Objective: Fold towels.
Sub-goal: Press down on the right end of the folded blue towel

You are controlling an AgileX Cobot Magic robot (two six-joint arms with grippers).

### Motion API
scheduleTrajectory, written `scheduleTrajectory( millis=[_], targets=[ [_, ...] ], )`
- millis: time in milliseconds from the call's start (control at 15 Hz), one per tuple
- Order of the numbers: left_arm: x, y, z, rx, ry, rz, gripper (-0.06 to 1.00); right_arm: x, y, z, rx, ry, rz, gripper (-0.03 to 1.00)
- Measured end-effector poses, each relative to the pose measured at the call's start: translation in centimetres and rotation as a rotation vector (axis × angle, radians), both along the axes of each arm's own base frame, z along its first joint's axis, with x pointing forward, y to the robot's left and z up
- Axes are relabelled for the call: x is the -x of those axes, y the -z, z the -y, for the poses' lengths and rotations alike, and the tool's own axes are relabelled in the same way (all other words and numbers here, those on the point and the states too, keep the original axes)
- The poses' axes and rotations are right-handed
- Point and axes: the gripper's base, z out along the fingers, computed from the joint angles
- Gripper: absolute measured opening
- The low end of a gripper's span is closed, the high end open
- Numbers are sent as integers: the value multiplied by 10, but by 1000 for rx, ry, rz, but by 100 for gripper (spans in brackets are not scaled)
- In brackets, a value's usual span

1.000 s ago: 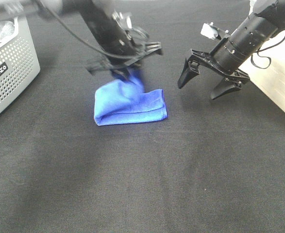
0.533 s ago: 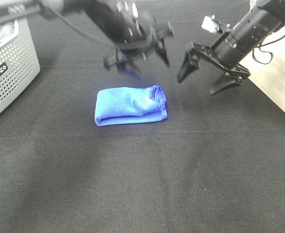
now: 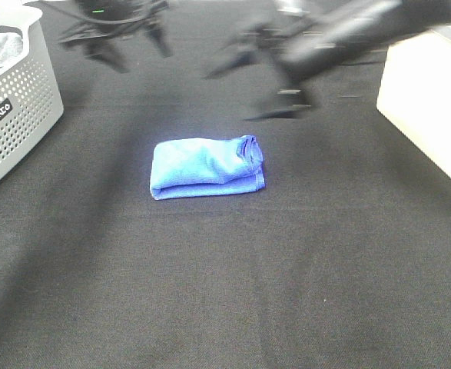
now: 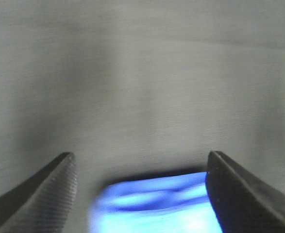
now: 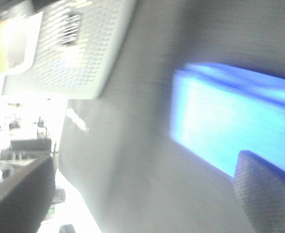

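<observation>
One folded blue towel (image 3: 207, 167) lies mid-worktop (image 3: 233, 284); one grey basket (image 3: 14, 100) far left. Two tools — left (image 4: 140, 182), right (image 5: 147, 194) — both spread apart, empty.

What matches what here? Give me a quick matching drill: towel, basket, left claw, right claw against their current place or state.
Things:
1. towel
2. basket
3. left claw
4. right claw

States:
A. grey, perforated, at the table's left edge
B. open, empty, motion-blurred, reaching toward the middle
C. folded, blue, lying free on the black cloth
D. open, empty, at the far left

Pairs: 1-C, 2-A, 3-D, 4-B
</observation>
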Motion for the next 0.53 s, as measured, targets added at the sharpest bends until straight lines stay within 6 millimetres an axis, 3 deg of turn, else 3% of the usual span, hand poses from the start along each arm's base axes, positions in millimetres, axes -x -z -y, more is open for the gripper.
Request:
scheduleTrajectory(
  millis=[133, 267, 533],
  targets=[
    [1, 2, -5, -64, 2, -18, 71, 6, 2, -26, 7, 4, 35, 94],
    [2, 3, -6, -80, 4, -29, 71, 5, 21, -34, 22, 11, 9, 94],
    [3, 3, -6, -81, 5, -36, 71, -6, 70, -20, 57, 49, -93, 94]
  ],
)
